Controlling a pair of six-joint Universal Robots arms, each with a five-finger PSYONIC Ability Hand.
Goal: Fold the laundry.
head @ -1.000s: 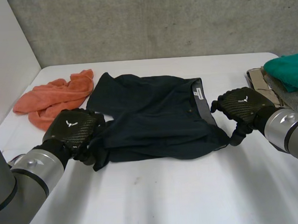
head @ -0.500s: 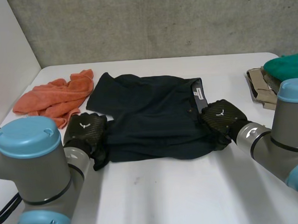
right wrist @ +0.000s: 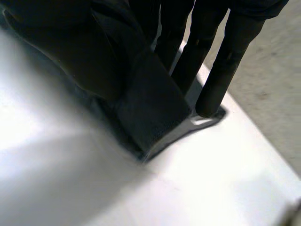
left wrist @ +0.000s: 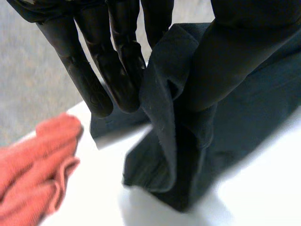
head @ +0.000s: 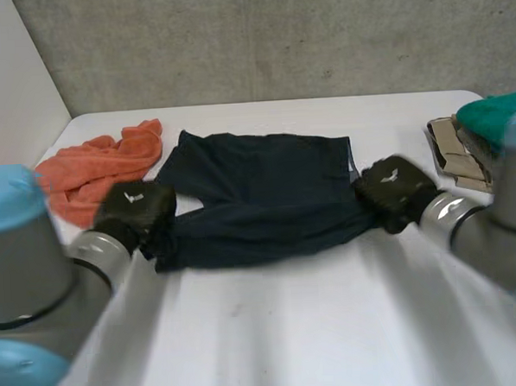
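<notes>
Left hand: closed in a pinch, its fingers and thumb pressing a bunched fold of the dark navy cloth shorts at their left end, near corner. Right hand: likewise closed, thumb against fingers on the near corner of the waistband end. The shorts lie spread across the middle of the white counter, stretched between the two hands, with the near edge rumpled. A crumpled orange terry towel lies just beside the left hand, towards the counter's far-left corner. A green folded cloth sits on a beige folded cloth at the right edge.

The step in hand appears to be a lengthwise fold, near edge over far edge. To do it well, both hands should rise level and together, holding the cloth taut so no crease sets. The corners should be laid onto the far corners before either pinch opens. The left hand should stay clear of the towel.
</notes>
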